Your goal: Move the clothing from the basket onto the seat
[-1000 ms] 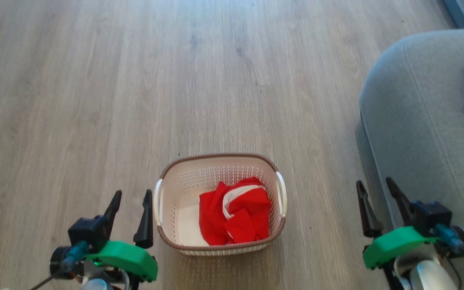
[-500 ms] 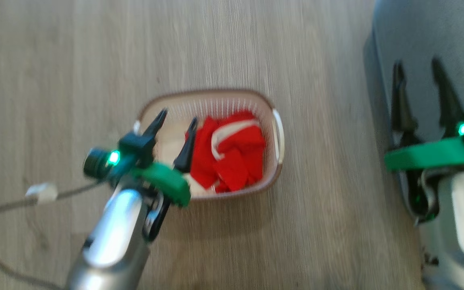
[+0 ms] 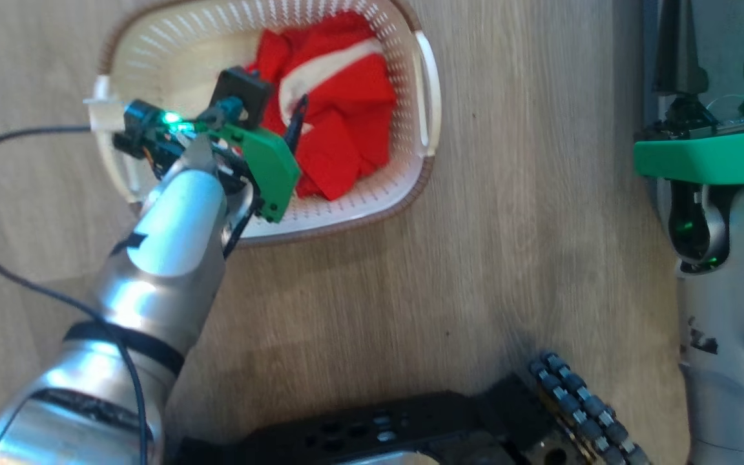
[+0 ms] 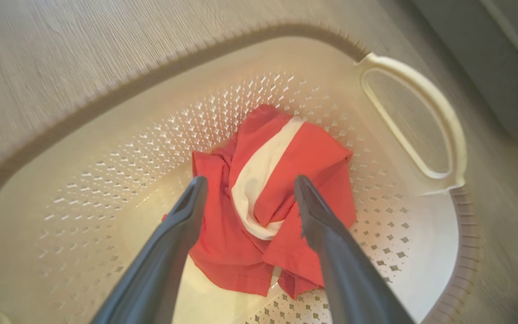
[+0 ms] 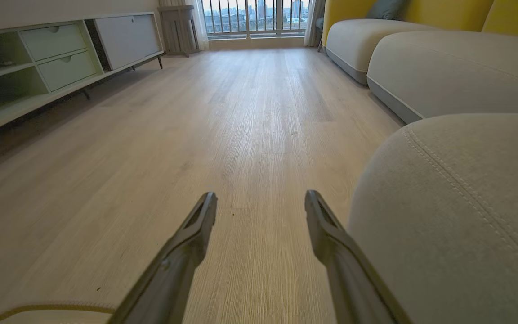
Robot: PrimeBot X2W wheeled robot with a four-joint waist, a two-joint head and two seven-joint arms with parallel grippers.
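Left gripper (image 4: 250, 181) — jaws apart — low over clothing (image 4: 317, 153) in basket (image 4: 106, 148)

At the far end of the room you have a window (image 5: 254, 18) with railing bars across it and city buildings beyond. A pale wood-plank floor (image 5: 250, 117) runs from the window toward you. In the right wrist view, a small wooden stand (image 5: 176, 24) sits just left of the window. Further left, a low sideboard (image 5: 119, 42) with two pale drawers (image 5: 52, 41) lines the wall. Right of the window hangs a curtain (image 5: 313, 18), then a yellow sofa back (image 5: 412, 11) with a grey-blue pillow (image 5: 385, 8) against it.
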